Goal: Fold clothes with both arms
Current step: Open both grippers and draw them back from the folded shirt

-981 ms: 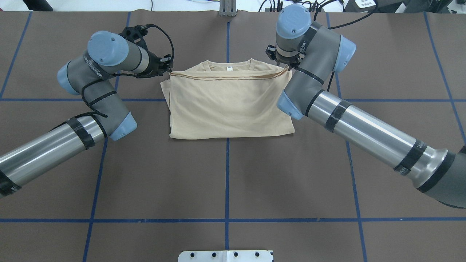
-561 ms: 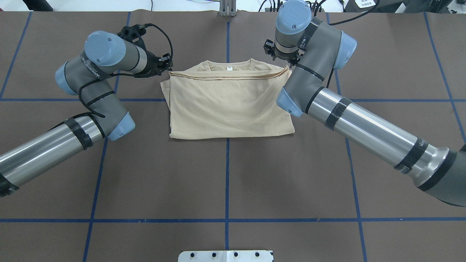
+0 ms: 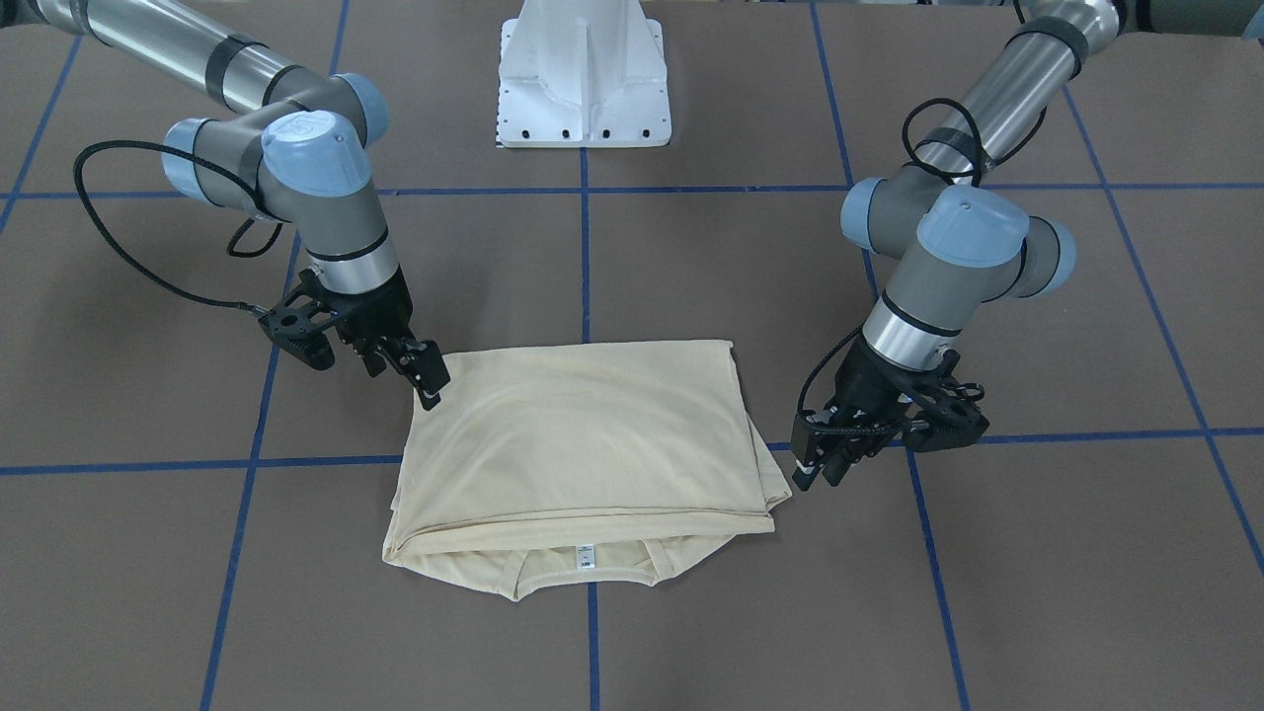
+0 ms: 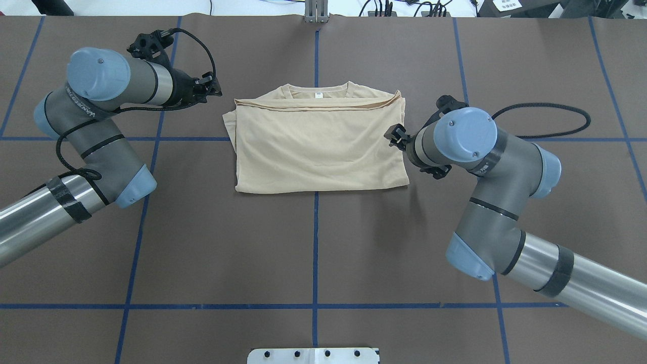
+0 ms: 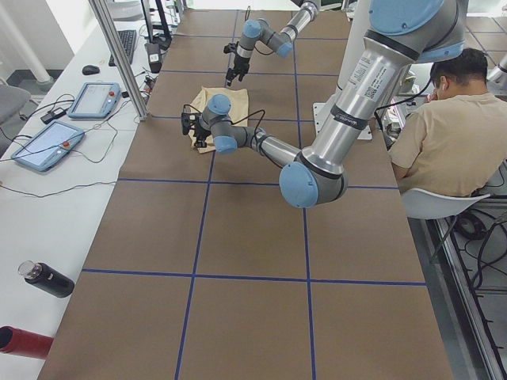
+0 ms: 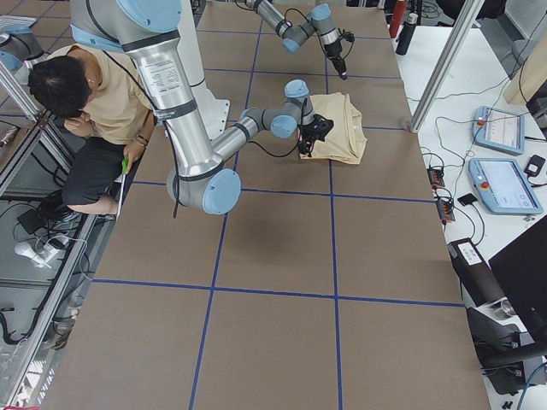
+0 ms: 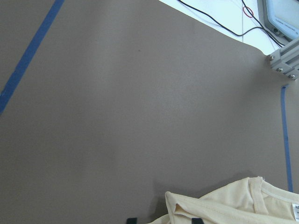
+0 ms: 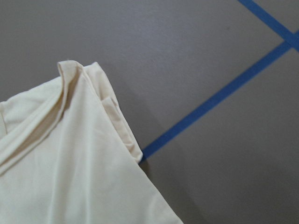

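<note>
shirt folded, left gripper beside it, empty, fingertips apart in wrist view only, right gripper at shirt edge, wide open

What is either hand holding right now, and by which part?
Nothing, it appears. The T-shirt lies flat and folded; the left hand is open, clear of its corner, and the right hand sits at its side edge with no fabric lifted.

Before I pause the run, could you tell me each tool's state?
Left tool: open, holding nothing.
Right tool: wide open, holding nothing.
</note>
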Tool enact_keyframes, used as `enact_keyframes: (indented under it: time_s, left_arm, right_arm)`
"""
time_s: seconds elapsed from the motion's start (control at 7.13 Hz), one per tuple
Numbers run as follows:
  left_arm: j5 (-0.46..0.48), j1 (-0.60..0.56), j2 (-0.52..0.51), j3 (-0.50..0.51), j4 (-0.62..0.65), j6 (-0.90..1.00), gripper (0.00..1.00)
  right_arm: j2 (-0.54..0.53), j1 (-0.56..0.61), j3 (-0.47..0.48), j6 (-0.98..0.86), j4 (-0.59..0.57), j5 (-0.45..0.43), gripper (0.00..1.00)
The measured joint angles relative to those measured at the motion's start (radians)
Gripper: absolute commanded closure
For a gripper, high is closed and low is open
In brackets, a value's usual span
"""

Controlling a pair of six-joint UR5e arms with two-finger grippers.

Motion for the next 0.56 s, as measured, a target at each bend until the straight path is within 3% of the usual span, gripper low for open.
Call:
enact_keyframes:
  time_s: [0.42,0.56]
  left_arm:
    - [0.003,0.0,0.018,-0.013,0.0,0.004,0.51]
    - [0.004,0.0,0.026,-0.014,0.0,0.004,0.51]
  right_arm:
    - [-0.044,-0.064,0.004,0.152,0.063,-0.046,0.45]
    - [-0.044,-0.069,-0.004,0.159,0.067,-0.054,0.91]
